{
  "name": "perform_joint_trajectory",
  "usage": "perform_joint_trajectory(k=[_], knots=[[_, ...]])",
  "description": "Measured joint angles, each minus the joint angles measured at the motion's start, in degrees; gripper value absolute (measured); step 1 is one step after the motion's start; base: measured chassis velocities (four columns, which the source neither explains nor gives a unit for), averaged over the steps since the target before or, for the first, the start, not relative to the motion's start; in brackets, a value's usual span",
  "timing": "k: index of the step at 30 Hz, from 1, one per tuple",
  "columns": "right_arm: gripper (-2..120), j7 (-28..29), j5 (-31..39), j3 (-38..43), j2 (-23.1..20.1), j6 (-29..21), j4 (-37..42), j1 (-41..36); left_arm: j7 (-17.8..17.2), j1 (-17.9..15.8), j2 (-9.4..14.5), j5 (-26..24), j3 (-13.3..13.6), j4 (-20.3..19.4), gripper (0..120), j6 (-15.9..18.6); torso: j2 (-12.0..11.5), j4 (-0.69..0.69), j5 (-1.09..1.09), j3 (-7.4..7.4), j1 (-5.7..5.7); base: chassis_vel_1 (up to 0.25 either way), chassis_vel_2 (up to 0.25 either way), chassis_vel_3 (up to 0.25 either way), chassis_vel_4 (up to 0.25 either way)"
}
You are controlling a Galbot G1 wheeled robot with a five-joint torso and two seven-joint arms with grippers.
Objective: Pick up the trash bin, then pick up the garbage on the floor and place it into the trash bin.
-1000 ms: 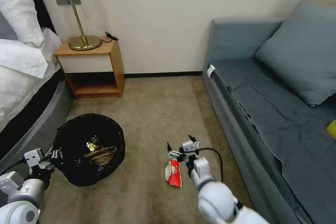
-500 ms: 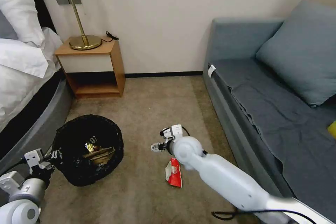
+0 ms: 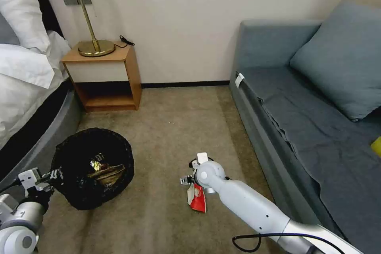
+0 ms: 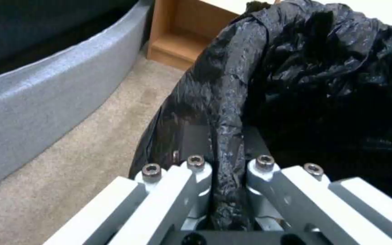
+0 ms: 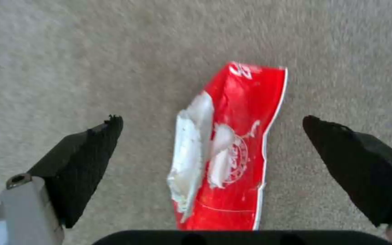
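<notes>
Crinkly red packet (image 5: 225, 149) on short-pile carpet (image 5: 69, 51) — R end effector (image 5: 212, 131) spread.

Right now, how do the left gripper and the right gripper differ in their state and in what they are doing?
The left gripper is shut on the bag-lined rim of the trash bin; the right gripper is open and holds nothing. The left gripper is at the bin beside the bed; the right gripper hangs over the red snack packet, which lies flat on the carpet between its fingers. Only the right gripper is low near the floor.

lamp (image 3: 81, 10) on nightstand (image 3: 104, 77) | bed (image 3: 24, 75) | sofa (image 3: 313, 127) with cushion (image 3: 341, 59)
</notes>
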Motion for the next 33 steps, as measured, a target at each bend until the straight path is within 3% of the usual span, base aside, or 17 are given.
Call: perform_joint_trajectory(k=[17,33], knots=[[98,-8.1,-12.6,-0.4,3.0,0.5,-9.1,-2.3,0.2,0.6,-0.2,-0.1,-1.0,1.0,4,-0.5,0.0,0.01,0.01,0.00,0.00,0.000,0.000,0.000,0.000],[42,-11.1,-14.8,-0.1,3.4,0.6,-10.4,-3.3,0.3,0.5,0.2,0.0,-0.4,1.3,4,-0.6,0.0,0.01,0.00,0.00,-0.01,0.000,0.000,0.000,0.000]])
